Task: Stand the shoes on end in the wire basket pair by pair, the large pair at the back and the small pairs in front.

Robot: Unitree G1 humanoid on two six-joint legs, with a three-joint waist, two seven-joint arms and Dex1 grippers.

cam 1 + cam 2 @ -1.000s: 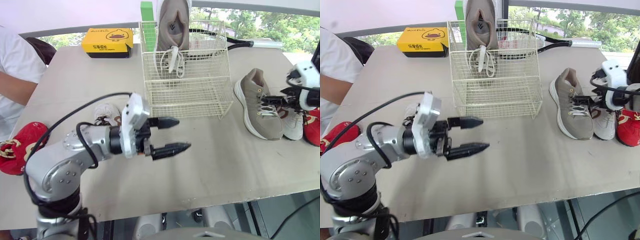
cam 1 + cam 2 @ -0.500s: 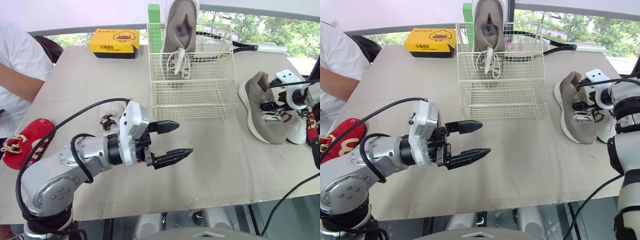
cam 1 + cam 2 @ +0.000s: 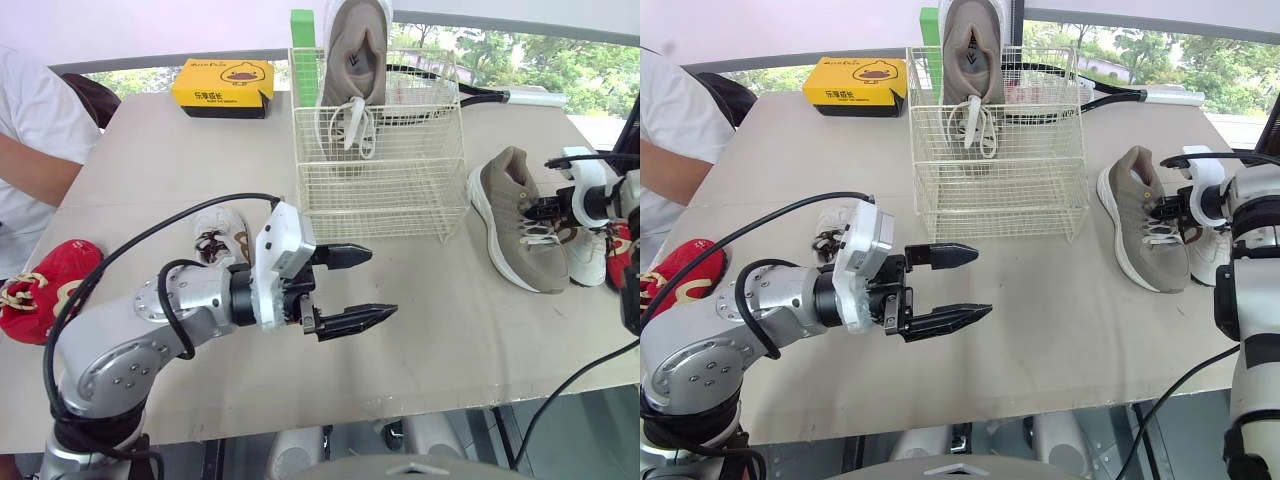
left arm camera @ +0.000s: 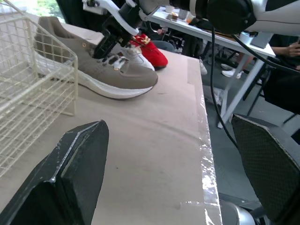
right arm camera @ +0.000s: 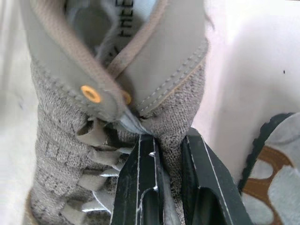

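Beige tabletop w/ a cream wire basket at back centre; an upright taupe sneaker stands on end in its rear section, opening toward me, laces dangling. Its mate, the loose taupe sneaker, sits on its sole right of the basket, apart from it. My R gripper has both fingers pinched on that shoe's knit upper beside the laces. L gripper hovers over bare table in front of the basket, fingers spread wide, nothing betw. them. A small white shoe lies by my L forearm, a red shoe near the left edge. Another white shoe sits just right of the loose sneaker.
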